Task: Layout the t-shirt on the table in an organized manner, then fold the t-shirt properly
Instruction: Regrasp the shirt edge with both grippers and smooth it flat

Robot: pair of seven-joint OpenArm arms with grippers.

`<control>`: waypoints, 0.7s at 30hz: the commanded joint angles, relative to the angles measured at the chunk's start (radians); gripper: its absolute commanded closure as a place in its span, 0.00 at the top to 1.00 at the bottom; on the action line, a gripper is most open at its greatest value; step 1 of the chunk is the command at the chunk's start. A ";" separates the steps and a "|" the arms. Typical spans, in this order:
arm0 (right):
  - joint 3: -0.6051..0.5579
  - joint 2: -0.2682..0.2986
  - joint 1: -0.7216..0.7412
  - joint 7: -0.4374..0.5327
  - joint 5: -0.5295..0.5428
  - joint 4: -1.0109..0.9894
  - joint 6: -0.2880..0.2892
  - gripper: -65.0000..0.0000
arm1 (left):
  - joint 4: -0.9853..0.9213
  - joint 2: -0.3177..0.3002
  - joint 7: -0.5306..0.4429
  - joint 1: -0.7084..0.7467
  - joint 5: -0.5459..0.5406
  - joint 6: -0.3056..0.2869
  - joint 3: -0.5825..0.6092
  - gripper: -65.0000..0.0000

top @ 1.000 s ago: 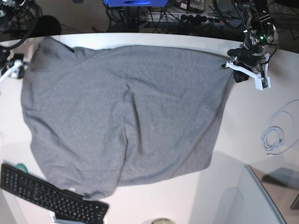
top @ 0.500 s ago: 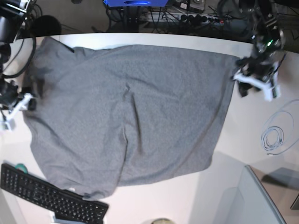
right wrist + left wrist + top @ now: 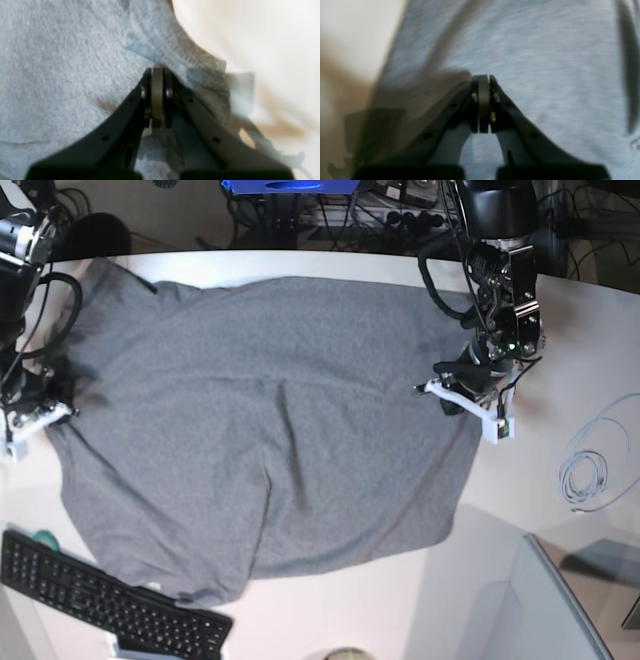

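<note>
While I lay out the t-shirt [image 3: 270,430], my left gripper [image 3: 483,82] and right gripper [image 3: 157,72] are pressed together; whether they pinch cloth, I cannot tell. Next: spreading wrinkles outward.

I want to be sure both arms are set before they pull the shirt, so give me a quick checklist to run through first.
1. Left gripper shut: ok, jaws together over the t-shirt.
2. Left gripper holds fabric: cannot tell; no cloth shows between the tips.
3. Right gripper shut: ok, jaws together at a ribbed hem.
4. Right gripper holds fabric: cannot tell; the tips hide the contact.
5. T-shirt flat on the table: not ok, creases run down its middle.
6. Keyboard apart from the t-shirt: not ok, the lower edge reaches it.
</note>
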 commanded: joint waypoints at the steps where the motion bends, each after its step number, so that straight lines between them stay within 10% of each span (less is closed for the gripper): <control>1: 0.002 0.014 -0.008 -0.012 -0.015 0.014 -0.042 0.01 | 0.021 -0.003 -0.017 -0.011 -0.003 -0.008 0.002 0.00; 11: 0.008 0.002 -0.109 -0.013 -0.006 0.155 -0.205 0.01 | 0.144 -0.005 -0.017 0.060 -0.003 -0.008 0.000 0.00; 21: 0.309 -0.158 -0.340 -0.118 -0.006 0.692 0.065 0.03 | 0.294 -0.065 -0.017 0.215 -0.014 -0.016 -0.138 0.00</control>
